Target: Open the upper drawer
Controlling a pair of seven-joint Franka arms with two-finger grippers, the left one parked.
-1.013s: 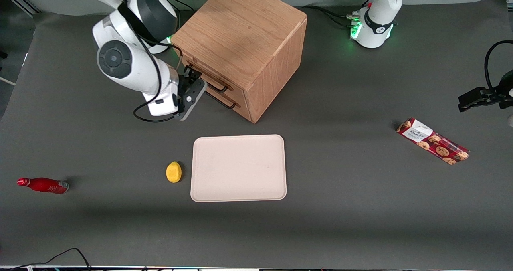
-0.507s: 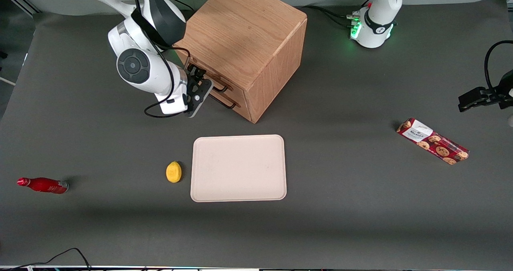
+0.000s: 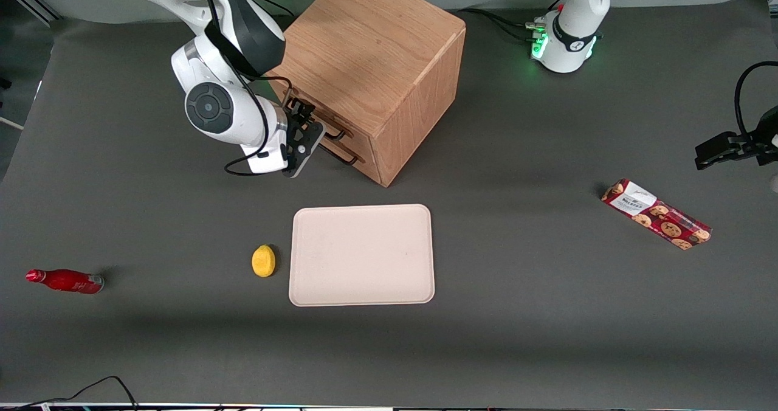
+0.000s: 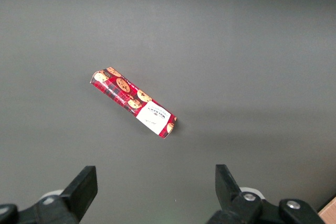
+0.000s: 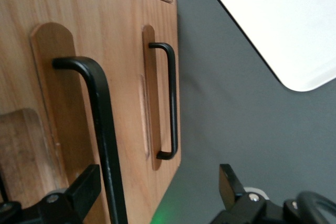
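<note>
The wooden cabinet (image 3: 371,64) stands at the back of the table, its two drawers facing the working arm's end. The upper drawer (image 5: 68,108) looks shut; its black bar handle (image 5: 105,129) shows partly in the front view (image 3: 333,132). My gripper (image 3: 307,120) is right in front of that drawer, open (image 5: 157,184). The upper handle's bar runs between the two fingers, close to one finger (image 5: 84,192) and apart from the other. The lower drawer's handle (image 5: 172,98) lies below it, nearer the table (image 3: 344,157).
A pale pink tray (image 3: 361,254) lies nearer the front camera than the cabinet, with a yellow lemon (image 3: 263,260) beside it. A red bottle (image 3: 64,280) lies toward the working arm's end. A red cookie pack (image 3: 656,214) (image 4: 134,102) lies toward the parked arm's end.
The right arm has swung in toward the cabinet. The gripper has moved from beside the drawer fronts down to the upper handle, which now sits between its fingers.
</note>
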